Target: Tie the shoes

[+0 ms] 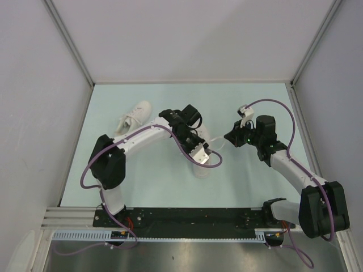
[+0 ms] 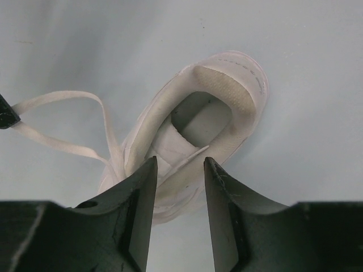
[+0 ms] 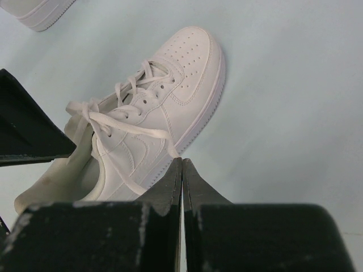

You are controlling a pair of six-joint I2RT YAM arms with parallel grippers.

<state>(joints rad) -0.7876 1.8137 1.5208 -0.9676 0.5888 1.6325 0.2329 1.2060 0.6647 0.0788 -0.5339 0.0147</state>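
1. The near sneaker (image 1: 201, 169) lies about mid-table, upright on its sole, and is mostly covered from above by the left arm's wrist.
2. The left gripper (image 2: 180, 164) hangs right over this sneaker. Its jaws are spread with a gap between them, and the tongue end of the sneaker's collar shows between the fingers. Whether the fingers touch the sneaker cannot be told.
3. The right gripper (image 3: 181, 164) sits just to the right of the sneaker with its jaws pressed together, pinching a lace (image 3: 136, 129). The lace runs from the eyelets out to the fingertips.
4. In the left wrist view two strands of lace leave the sneaker as a loop and meet at the right gripper's black tip.
5. The second sneaker (image 1: 135, 116) lies well apart from the near sneaker, up and to the left of it, toward the back-left corner.
6. The pale table (image 1: 255, 102) lies bare behind the near sneaker up to the back wall (image 1: 193, 39). It is also bare to the sneaker's right, past the right arm, as far as the side wall's edge.
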